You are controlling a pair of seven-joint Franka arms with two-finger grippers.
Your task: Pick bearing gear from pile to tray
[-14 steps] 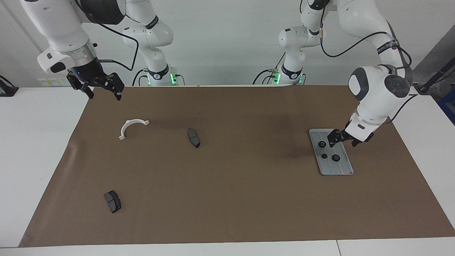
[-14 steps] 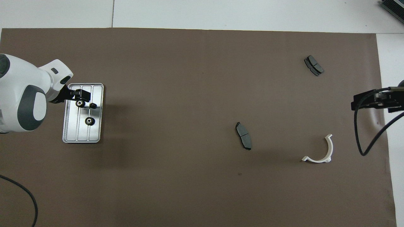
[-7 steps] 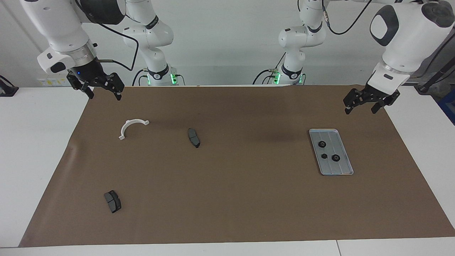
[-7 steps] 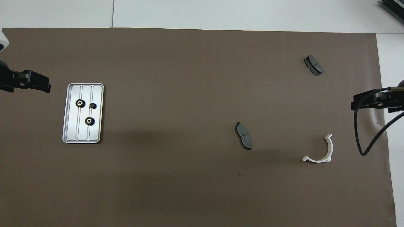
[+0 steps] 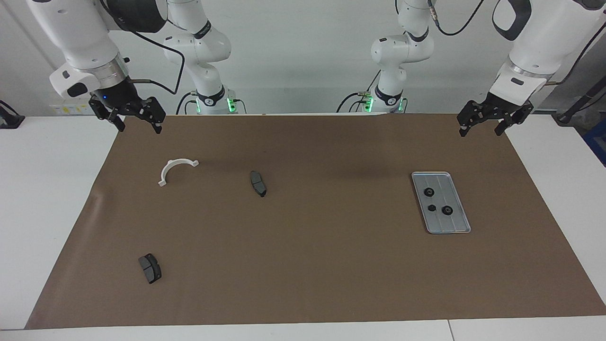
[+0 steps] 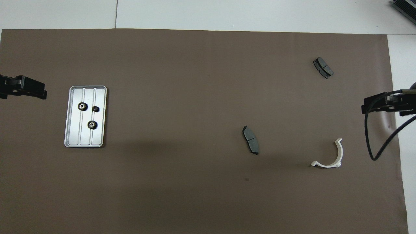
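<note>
The silver tray lies on the brown mat toward the left arm's end; it also shows in the overhead view. Three small black gears lie in it. The pile's remains are a white half-ring bracket and two dark brake pads toward the right arm's end. My left gripper is open and empty, raised over the mat's edge beside the tray. My right gripper is open and empty, waiting over the mat's edge near the bracket.
The brown mat covers most of the white table. A black cable hangs from the right arm over the mat's edge beside the bracket. The second brake pad lies farthest from the robots.
My left gripper has lifted off the tray and drawn back up to the mat's edge at the left arm's end. The three gears stay in the tray. The right arm has not moved.
</note>
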